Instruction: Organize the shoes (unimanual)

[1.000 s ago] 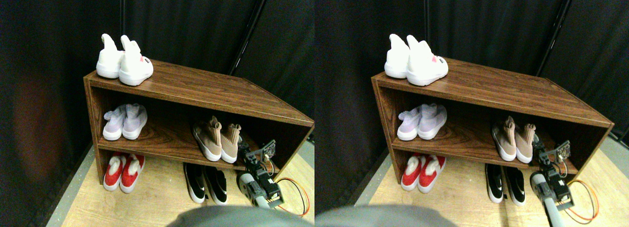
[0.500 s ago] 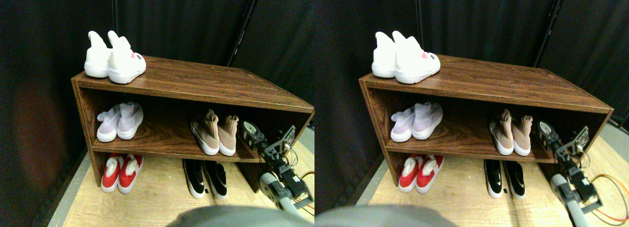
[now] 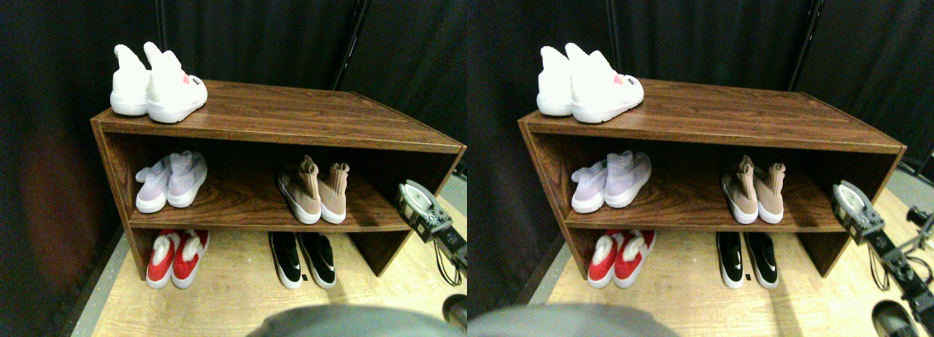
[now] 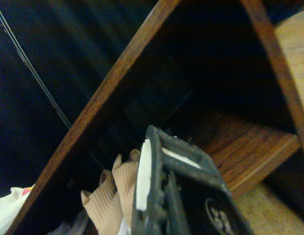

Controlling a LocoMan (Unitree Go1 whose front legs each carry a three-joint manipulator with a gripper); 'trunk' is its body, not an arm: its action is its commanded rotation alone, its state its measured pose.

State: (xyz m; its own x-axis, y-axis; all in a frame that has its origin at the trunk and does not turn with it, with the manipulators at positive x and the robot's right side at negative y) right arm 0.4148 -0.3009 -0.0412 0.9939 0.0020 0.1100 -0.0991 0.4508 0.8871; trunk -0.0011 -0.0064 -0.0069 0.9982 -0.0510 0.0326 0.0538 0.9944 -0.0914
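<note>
End effector (image 3: 422,206): it hangs just in front of the right end of the shelf unit, level with the middle shelf, and it carries no shoe. Whether it is released or clenched I cannot tell; the gap never shows in either view.

Wrist view: the dark jaw frame fills the foreground, the tan knit ankles (image 4: 109,196) peek out beside it, and the shelf unit's wooden boards run behind.

Tan pair (image 3: 315,192): two beige sock-style shoes with white soles, side by side and touching, on the middle shelf toward its right end, near the front edge. They are apart from the end effector.

Black pair (image 3: 303,258): low slip-ons on the floor under the shelf unit, right of centre, close together.

Lilac pair (image 3: 168,181): middle shelf, left end.

Red pair (image 3: 172,257): on the floor below the left end.

White pair (image 3: 155,83): on the top board, at the left front corner.

Shelf unit (image 3: 292,122): dark wood, every pair looks lined up.

Progress: my read is the sorting is nearly or fully done.

Risk: no panel stands between the end effector and the tan pair, but a straight reach could clip the right side panel or the shelf's front edge, and a glancing touch could nudge the tan shoes apart or tip a tall ankle over.

Cable (image 3: 439,254): dark wires hang under the arm and could snag the unit's lower right corner.
</note>
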